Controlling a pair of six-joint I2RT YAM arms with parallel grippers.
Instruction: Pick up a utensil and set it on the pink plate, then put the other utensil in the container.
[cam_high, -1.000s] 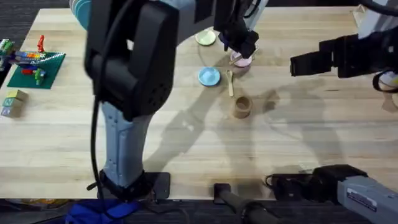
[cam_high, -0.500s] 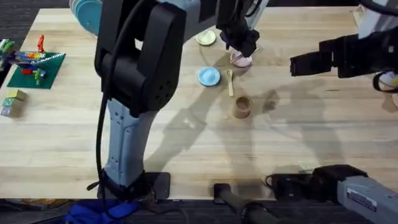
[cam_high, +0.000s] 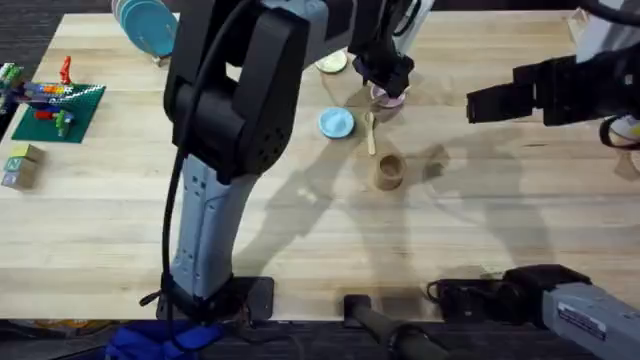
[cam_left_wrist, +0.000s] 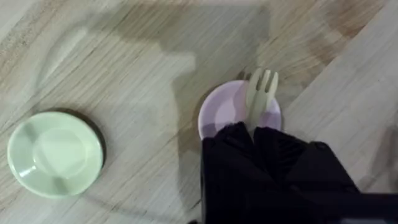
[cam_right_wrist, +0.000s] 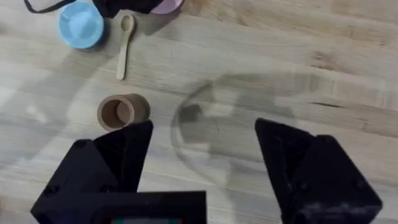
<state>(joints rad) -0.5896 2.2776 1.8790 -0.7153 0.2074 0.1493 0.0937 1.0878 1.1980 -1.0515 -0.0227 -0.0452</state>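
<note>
The fork (cam_left_wrist: 259, 94) is made of pale wood, flat and thin, with short tines at one end. It is pinched at its handle by the left gripper (cam_left_wrist: 254, 132), and its tines are held over the pink plate (cam_left_wrist: 217, 109). The fork's handle is hidden behind the black fingers, so whether it touches the plate cannot be told. The pink plate is small, round and smooth, and its near half is covered by the gripper.

Just beside the pink plate lies the spoon (cam_right_wrist: 123, 48), pale wood too, with a round bowl end. It is lying flat on the table (cam_high: 480, 200), between the pink plate and the blue plate (cam_right_wrist: 81, 25), which is round and shiny. Past the spoon's handle end, near the pink plate, the container (cam_right_wrist: 122, 111) is seen: a tan-brown cup, round like a tube, with its mouth facing up.

On the other side of the pink plate a pale green-yellow plate (cam_left_wrist: 55, 153) is set. The table is light wood with long grain lines.

The right gripper (cam_right_wrist: 202, 155) is held well apart from the pink plate, with its fingers spread wide and nothing between them
</note>
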